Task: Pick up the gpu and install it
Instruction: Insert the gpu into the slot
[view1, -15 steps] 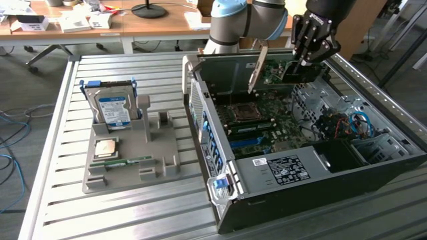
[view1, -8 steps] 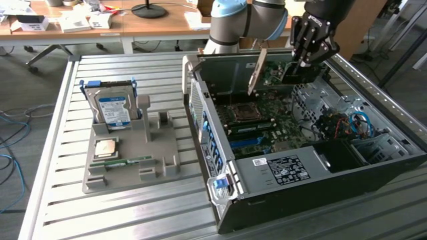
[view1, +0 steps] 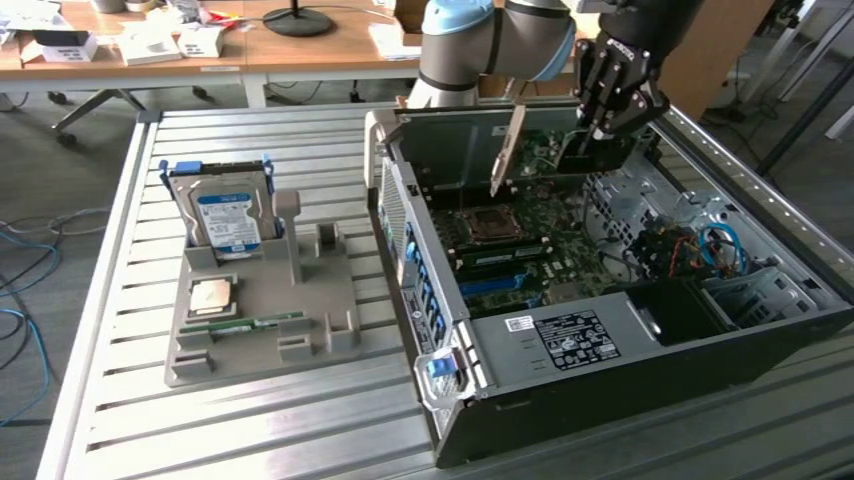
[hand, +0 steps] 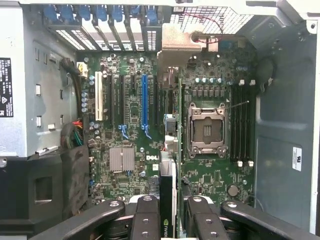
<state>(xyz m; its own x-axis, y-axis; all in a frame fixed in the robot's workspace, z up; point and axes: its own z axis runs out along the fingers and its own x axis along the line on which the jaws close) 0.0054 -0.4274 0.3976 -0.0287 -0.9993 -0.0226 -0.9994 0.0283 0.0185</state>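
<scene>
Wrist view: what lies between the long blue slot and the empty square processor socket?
The gpu, seen edge-on and held by the gripper, lies between the blue slot and the socket in the wrist view.

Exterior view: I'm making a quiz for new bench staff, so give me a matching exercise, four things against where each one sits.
Things:
1. gpu
2. hard drive
3. memory stick
4. processor socket

Places:
A. standing upright in the grey holder
B. lying in the grey holder
C. in the claw, above the open case
D. on the motherboard

Pairs: 1-C, 2-A, 3-B, 4-D
</scene>
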